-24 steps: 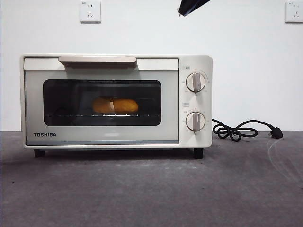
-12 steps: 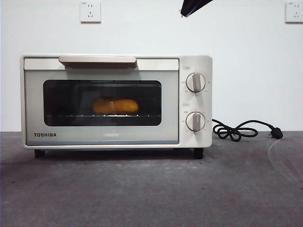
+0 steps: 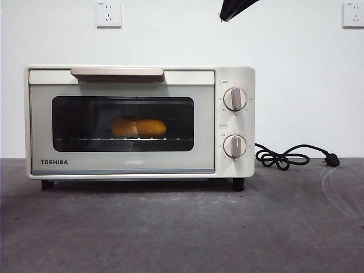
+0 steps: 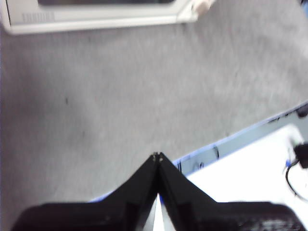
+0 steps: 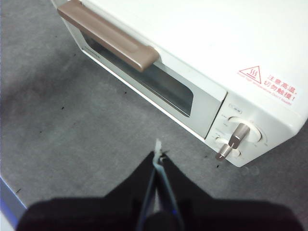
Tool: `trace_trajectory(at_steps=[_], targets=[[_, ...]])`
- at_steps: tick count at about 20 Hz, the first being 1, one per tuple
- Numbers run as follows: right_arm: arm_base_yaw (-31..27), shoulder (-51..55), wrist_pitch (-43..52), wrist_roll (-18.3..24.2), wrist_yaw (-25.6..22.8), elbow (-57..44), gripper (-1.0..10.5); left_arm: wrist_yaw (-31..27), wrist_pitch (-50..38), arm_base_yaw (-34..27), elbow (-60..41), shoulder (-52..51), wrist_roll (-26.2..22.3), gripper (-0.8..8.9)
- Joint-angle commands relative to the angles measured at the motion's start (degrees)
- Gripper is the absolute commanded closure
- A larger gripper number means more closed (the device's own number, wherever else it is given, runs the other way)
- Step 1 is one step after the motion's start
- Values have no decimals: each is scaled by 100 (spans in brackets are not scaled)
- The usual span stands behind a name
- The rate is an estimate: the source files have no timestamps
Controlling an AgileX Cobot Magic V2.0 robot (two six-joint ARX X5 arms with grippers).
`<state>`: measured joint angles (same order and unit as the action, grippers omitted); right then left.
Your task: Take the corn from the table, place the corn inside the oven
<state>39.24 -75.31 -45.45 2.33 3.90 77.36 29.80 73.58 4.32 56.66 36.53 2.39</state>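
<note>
We see the corn [image 3: 139, 127] lying on its side on the wire rack inside the oven [image 3: 139, 121], visible through the dark glass window a little to the 3 o'clock side of the window's centre. The oven door is shut, its beige bar handle [image 3: 116, 71] running along the top edge. The oven stands on the dark grey desk [image 3: 182, 227], with its 2 knobs [image 3: 235, 98] stacked on the panel at 3 o'clock of the door. A black cord [image 3: 287, 157] coils on the desk at 3 o'clock of the oven, ending in a plug beside the white wall.

In the right wrist view, the right pincer [image 5: 158, 156] hangs above the desk in front of the oven, its 2 black jaws pressed together with nothing between them; the handle [image 5: 108, 34] and knobs [image 5: 236, 136] sit below it. In the front view only a black tip [image 3: 236, 8] shows at 12 o'clock, above the oven; we cannot tell which arm it is.

In the left wrist view, the left pincer [image 4: 157, 156] is closed and empty over bare desk near the desk's edge, well apart from the oven [image 4: 101, 21], which shows only as a blurred front edge.
</note>
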Motion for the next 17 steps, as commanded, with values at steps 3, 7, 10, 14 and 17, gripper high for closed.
trace_trajectory(at_steps=[3, 7, 10, 14, 17], targets=[[22, 20, 610, -55, -9, -223, 958, -444, -125, 15, -22, -588, -275, 821], [22, 22, 1742, -243, -101, -1062, 958, -1043, -673, 11, -22, -1731, 103, 821], [22, 50, 2524, -385, -142, -1692, 958, -1237, -732, 11, -22, -2223, 181, 821], [17, 59, 2544, -378, -348, -1784, 958, -1311, -896, 11, -22, -2267, 422, 817], [17, 59, 2387, -380, -350, -1650, 958, -1322, -778, 11, -22, -2068, 527, 817]])
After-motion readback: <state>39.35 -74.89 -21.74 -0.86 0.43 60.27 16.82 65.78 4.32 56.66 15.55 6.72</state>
